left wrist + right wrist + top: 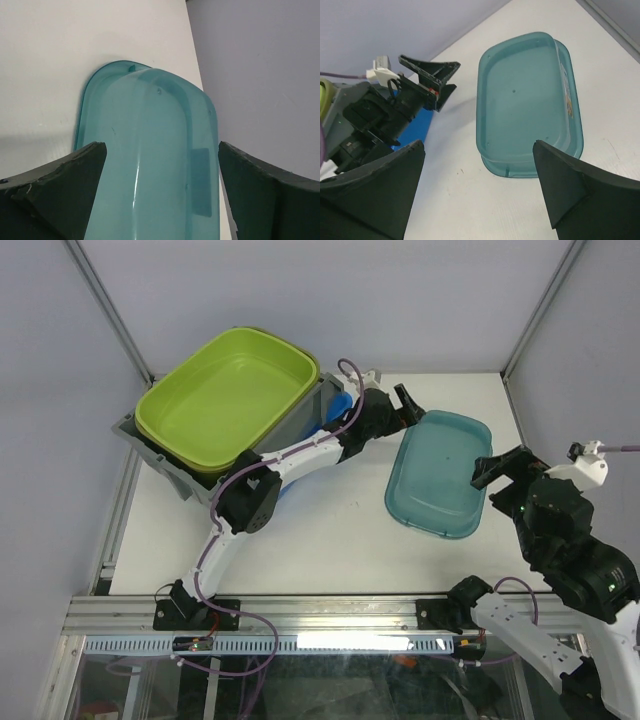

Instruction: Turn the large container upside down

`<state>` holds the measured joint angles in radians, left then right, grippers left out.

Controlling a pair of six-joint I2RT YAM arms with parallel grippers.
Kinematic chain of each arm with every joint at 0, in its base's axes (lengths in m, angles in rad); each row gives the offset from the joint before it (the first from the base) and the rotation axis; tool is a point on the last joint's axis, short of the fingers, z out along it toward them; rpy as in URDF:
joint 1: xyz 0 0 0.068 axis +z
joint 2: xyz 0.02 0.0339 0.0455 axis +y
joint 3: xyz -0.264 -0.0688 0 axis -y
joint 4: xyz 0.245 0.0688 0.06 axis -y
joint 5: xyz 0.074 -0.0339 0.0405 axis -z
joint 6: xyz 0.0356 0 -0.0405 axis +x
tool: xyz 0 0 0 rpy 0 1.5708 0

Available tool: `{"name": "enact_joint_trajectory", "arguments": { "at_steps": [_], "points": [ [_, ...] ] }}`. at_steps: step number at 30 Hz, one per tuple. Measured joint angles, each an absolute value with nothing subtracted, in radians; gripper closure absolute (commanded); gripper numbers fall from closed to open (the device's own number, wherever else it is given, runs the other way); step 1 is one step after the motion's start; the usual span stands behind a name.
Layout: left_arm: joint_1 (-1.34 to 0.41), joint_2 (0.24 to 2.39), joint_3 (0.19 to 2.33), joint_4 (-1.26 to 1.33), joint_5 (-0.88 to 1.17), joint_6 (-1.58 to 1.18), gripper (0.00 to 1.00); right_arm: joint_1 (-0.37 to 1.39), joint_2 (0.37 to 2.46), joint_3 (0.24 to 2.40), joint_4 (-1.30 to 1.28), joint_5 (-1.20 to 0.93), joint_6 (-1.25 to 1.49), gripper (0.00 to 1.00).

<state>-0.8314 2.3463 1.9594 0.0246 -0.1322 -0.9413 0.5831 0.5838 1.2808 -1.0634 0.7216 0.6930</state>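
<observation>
While tub fills it, crate seems upright, diagonal.

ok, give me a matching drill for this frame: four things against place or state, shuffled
Things
1 large container
2 lime-green tub
3 teal tub
4 left gripper

Place or state
a open, by the teal tub's rim
b nested inside another bin
c stands alone, open side down
d far left, upright, holds a tub

Pairs: 1-d, 2-b, 3-c, 4-a
</observation>
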Motion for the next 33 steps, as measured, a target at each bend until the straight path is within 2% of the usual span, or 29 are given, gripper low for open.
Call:
{"name": "enact_joint_trajectory", "arguments": {
  "at_steps": [8, 15, 20, 23, 28, 33],
  "points": [
    [-0.846, 2.272, 2.02, -0.137, -0.13, -0.763, 0.01, 0.583, 0.645, 1.209, -1.103, 0.636, 0.733, 0.05],
    [-0.889, 1.949, 1.958, -0.263, -0.158, -0.591, 0.01, 0.583, 0.676, 1.019, -1.106, 0.506, 0.847, 0.06],
    [-0.942, 1.608, 1.827, -0.251, -0.208, -0.502, 0.01, 0.583, 0.71, 0.822, -0.979, 0.337, 0.896, 0.05],
    [-0.964, 1.444, 1.73, -0.231, -0.231, -0.452, 0.01, 0.583, 0.801, 0.727, -0.857, 0.244, 0.899, 0.03],
    [-0.986, 1.309, 1.542, -0.256, -0.246, -0.4, 0.01, 0.556, 0.978, 0.67, -0.684, 0.208, 0.89, 0.01],
    [-1.031, 1.245, 1.325, -0.33, -0.219, -0.398, 0.01, 0.371, 1.153, 0.672, -0.524, 0.179, 0.844, 0.01]
  ]
}}
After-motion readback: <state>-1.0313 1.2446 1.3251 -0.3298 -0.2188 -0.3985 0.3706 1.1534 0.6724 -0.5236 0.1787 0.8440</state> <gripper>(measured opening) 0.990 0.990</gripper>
